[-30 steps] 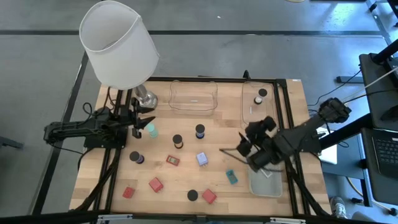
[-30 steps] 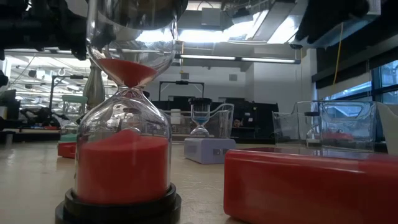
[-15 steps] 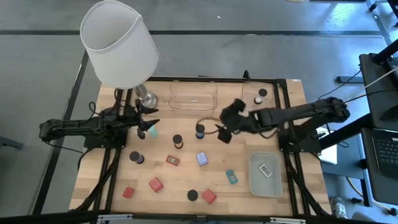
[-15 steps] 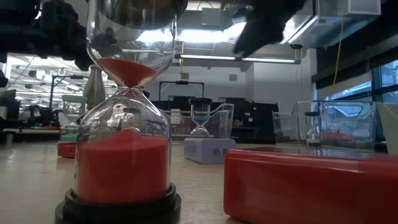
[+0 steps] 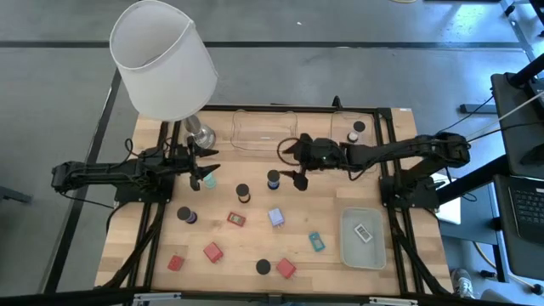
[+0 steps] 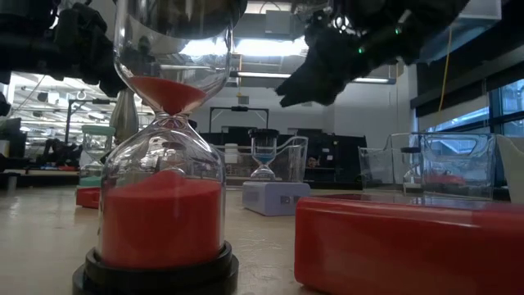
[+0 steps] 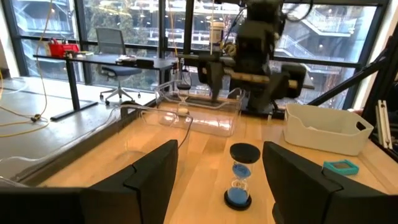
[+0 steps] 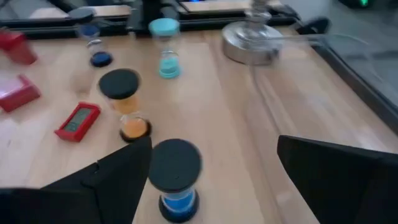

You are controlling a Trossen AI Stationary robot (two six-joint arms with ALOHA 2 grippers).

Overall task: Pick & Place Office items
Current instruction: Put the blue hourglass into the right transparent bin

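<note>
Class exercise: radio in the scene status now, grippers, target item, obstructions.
Right gripper open, beside blue hourglass. Left gripper open, at teal hourglass, holding nothing. Nothing between right fingers and hourglass.

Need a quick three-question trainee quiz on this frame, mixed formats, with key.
1. True or false: the right gripper has its jaws shut on the blue hourglass.
2. What lies in the pale-green tray? A: red block. B: white rectangle. C: black cylinder.
3. Which gripper is nearer the lamp base?
Key: 1 false, the jaws are open; 2 B; 3 left gripper.
</note>
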